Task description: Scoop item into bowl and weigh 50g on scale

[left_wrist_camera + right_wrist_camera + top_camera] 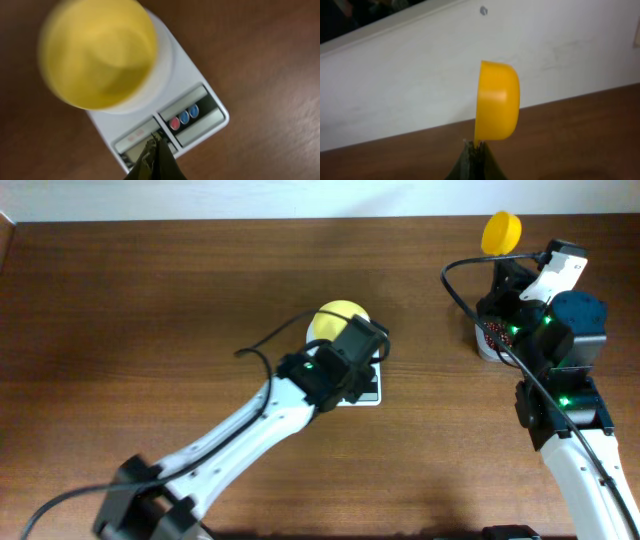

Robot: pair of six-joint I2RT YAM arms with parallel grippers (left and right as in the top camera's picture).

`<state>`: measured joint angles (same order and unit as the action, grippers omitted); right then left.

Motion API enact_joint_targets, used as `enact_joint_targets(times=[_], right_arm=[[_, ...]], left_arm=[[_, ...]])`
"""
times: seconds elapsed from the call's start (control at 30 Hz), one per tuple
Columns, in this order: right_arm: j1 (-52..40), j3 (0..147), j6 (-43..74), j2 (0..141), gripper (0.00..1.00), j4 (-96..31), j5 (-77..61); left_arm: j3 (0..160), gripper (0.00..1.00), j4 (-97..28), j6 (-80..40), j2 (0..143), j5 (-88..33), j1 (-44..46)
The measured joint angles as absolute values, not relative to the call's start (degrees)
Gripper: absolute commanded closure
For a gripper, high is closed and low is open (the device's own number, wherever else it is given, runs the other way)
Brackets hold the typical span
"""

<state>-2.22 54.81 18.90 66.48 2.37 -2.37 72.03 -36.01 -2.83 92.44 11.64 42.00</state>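
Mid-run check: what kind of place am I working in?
Probably a robot test bench, not a kitchen: a brown wooden table against a plain white wall, with a small white digital kitchen scale and a bright-yellow plastic scoop in use.

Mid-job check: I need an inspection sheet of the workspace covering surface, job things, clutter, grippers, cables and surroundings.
Surface: brown wooden table, no spills seen.
Job's things: bowl sits on the scale and looks empty, though the view is blurred. Beans just show in a tub under the right arm.
Clutter: nothing seen.
Grippers: left gripper jaws shut, empty, over the scale's display. Right gripper shut on the scoop, held up, cup on its side.
Cables: black cable loops off the left arm; second cable arcs beside the right arm.
Surroundings: white wall.
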Motion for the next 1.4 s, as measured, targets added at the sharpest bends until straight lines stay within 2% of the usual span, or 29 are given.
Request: enact_joint_targets(times=[0.23, 0.33, 0.4, 0.67, 0.93, 1.13, 1.4], right_arm=[[-2.22, 54.87, 19.05, 66.92, 0.96, 8.05, -2.35], [-2.22, 54.87, 19.07, 68.25, 0.96, 10.66, -2.35], [-2.22, 54.87, 19.46, 69.67, 0.96, 12.91, -2.33], [-2.22, 54.87, 22.79, 74.22, 0.96, 18.72, -1.78], [-2.22, 54.87, 26.22, 74.22, 0.96, 18.48, -1.50], [-2.22, 54.87, 27.03, 72.90, 0.96, 17.17, -1.50], [-2.22, 54.92, 27.05, 71.42, 0.96, 14.57, -1.50]], left_arm=[[72.42, 1.00, -31.31, -2.83, 86.13, 14.00, 30.13], [72.51, 0.95, -29.47, -2.81, 86.13, 14.20, 27.68], [72.60, 0.99, -27.42, -2.83, 86.13, 14.24, 27.38], [72.71, 1.00, -26.89, -2.15, 86.13, 13.13, 27.75], [72.97, 1.00, -38.39, 0.25, 87.15, 9.56, 36.67], [73.03, 1.00, -39.66, 0.27, 96.05, 9.21, 40.91], [73.03, 1.00, -36.60, 0.25, 108.95, 9.17, 41.41]])
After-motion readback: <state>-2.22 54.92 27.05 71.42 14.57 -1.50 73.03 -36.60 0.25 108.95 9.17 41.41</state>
